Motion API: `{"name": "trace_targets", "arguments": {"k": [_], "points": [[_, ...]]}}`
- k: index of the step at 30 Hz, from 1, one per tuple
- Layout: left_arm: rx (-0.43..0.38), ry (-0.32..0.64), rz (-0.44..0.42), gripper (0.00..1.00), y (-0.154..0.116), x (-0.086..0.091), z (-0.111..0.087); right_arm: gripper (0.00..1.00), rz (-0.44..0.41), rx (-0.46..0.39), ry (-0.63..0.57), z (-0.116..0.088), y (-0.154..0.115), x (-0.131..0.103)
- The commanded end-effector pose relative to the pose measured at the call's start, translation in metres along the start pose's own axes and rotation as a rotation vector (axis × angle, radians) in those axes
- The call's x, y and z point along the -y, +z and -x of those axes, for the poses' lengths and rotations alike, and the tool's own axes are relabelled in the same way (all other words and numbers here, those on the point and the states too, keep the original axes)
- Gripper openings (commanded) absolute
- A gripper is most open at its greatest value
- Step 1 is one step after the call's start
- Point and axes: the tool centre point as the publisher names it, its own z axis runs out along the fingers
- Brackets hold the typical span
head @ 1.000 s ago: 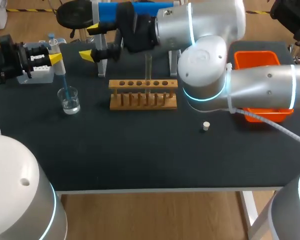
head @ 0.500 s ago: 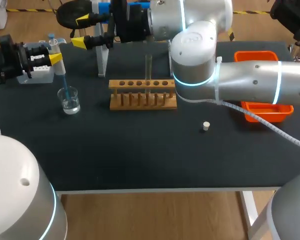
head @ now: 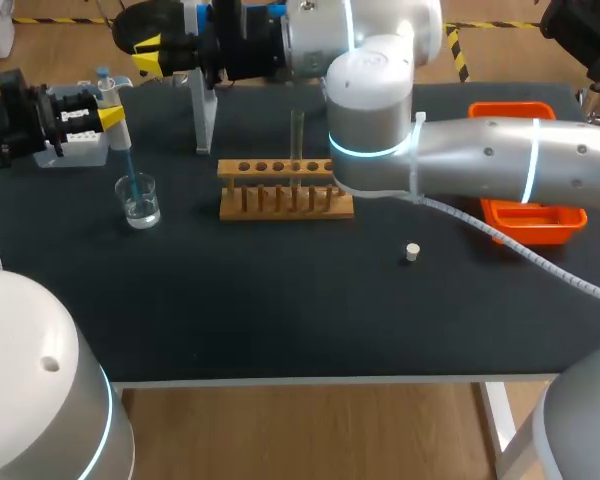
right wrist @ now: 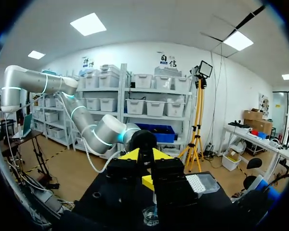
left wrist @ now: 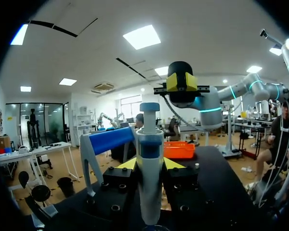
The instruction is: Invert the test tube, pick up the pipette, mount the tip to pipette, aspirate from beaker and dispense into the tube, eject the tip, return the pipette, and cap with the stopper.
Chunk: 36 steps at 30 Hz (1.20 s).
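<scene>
At the table's left, my left gripper (head: 108, 112) is shut on the white and blue pipette (head: 116, 125). The pipette's blue tip dips into the glass beaker (head: 139, 199). In the left wrist view the pipette (left wrist: 150, 163) stands upright between the yellow fingertips of that gripper (left wrist: 150, 164). My right arm comes in across the back, and its gripper (head: 150, 57) hangs shut and holding nothing above the far left corner. It also shows as my right gripper (left wrist: 181, 83) in the left wrist view. A test tube (head: 296, 135) stands upright in the wooden rack (head: 285, 190). The white stopper (head: 412, 252) lies on the mat.
The pipette stand (head: 203, 105) with a blue top stands behind the rack. An orange tray (head: 528, 222) sits at the right, partly under my right arm. A tip box (right wrist: 202, 183) lies beside the beaker (right wrist: 151, 215) in the right wrist view.
My right arm swung further toward the back left, and its fingers went from wide open to shut. The left arm, pipette and beaker stayed put.
</scene>
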Motion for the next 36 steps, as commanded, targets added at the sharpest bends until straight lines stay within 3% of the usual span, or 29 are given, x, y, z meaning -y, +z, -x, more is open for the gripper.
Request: {"name": "trace_targets", "arguments": {"k": [1, 17, 36], "points": [[0.003, 0.001, 0.001, 0.0, 0.0, 0.001, -0.001, 0.0, 0.021, -0.009, -0.025, 0.007, 0.011, 0.003], [0.003, 0.001, 0.001, 0.0, 0.0, 0.001, -0.001, 0.0, 0.105, -0.061, 0.015, 0.017, 0.04, -0.001], [0.003, 0.001, 0.001, 0.0, 0.0, 0.001, -0.001, 0.0, 0.097, -0.063, 0.063, 0.016, 0.063, 0.008]]}}
